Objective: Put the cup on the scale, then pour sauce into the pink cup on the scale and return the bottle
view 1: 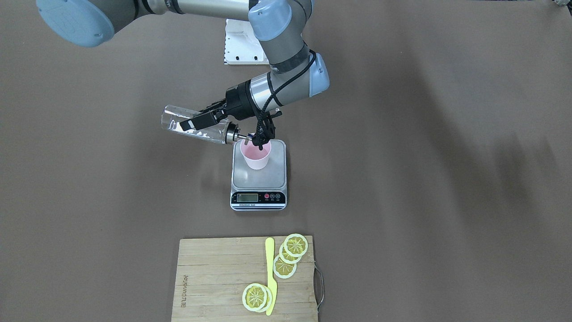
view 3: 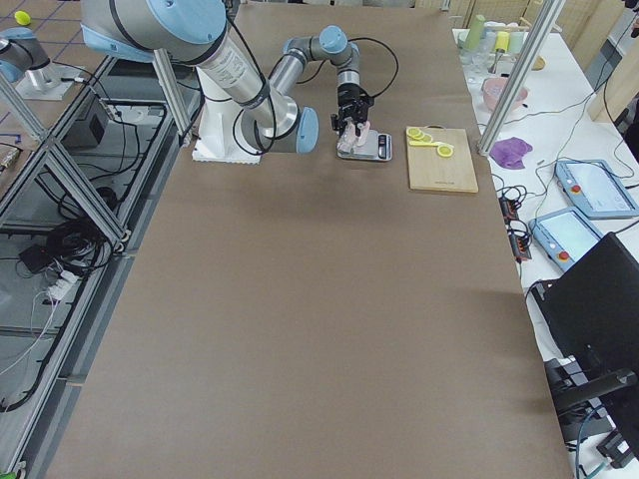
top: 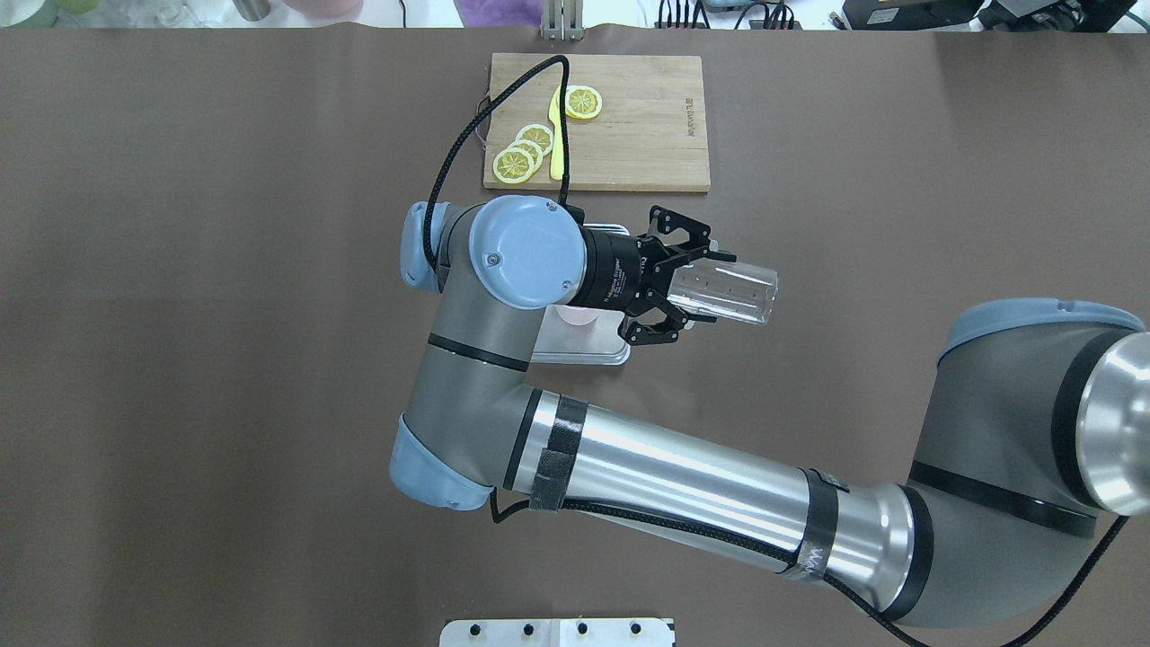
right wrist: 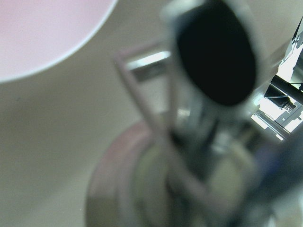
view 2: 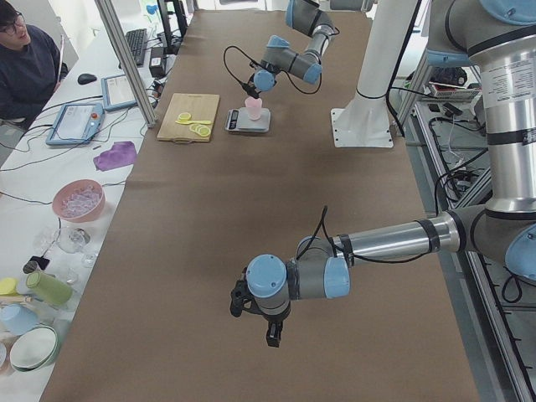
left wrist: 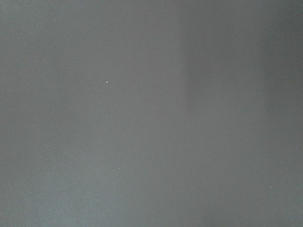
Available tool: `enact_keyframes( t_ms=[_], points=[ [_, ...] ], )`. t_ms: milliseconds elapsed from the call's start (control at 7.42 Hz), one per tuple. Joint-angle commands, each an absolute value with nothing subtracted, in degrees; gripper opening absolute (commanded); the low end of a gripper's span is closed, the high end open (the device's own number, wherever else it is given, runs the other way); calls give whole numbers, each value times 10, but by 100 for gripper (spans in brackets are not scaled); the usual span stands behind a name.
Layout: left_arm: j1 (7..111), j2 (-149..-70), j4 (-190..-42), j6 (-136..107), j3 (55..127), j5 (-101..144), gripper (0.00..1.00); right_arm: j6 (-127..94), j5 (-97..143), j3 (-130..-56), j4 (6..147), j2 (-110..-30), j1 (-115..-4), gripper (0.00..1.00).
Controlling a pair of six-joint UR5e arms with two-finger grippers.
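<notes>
The right gripper point(view 1: 198, 122) pinches the glass bottle point(view 1: 172, 120), which is tipped almost flat with its metal spout point(view 1: 232, 133) at the pink cup's point(view 1: 255, 157) rim (cup on the scale point(view 1: 259, 179), away from the display). The risks as I judge them are that sauce falls outside the rim or that the spout knocks the light cup over.

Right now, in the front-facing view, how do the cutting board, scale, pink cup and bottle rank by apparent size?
1. bamboo cutting board, clearly largest
2. scale
3. glass bottle: longer than the scale but slimmer. It is held up nearer the camera, so this place is unsure
4. pink cup, smallest
</notes>
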State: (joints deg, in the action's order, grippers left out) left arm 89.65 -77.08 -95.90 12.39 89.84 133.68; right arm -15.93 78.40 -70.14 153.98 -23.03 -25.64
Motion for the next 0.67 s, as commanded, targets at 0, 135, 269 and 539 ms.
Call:
enact_keyframes(
  t_ms=[0,135,269,539],
  points=[
    [896,-771,-959,124,898,1337,98,-162,784,-700,1557,-229,-255,0],
    [896,-771,-960,124,898,1337,98,-163,784,-700,1562,-228,-253,0],
    [896,-771,-959,124,898,1337,98,-163,784,-700,1568,-227,-251,0],
    [897,-770,-960,125,898,1337,98,-163,784,-699,1569,-226,-250,0]
  ],
)
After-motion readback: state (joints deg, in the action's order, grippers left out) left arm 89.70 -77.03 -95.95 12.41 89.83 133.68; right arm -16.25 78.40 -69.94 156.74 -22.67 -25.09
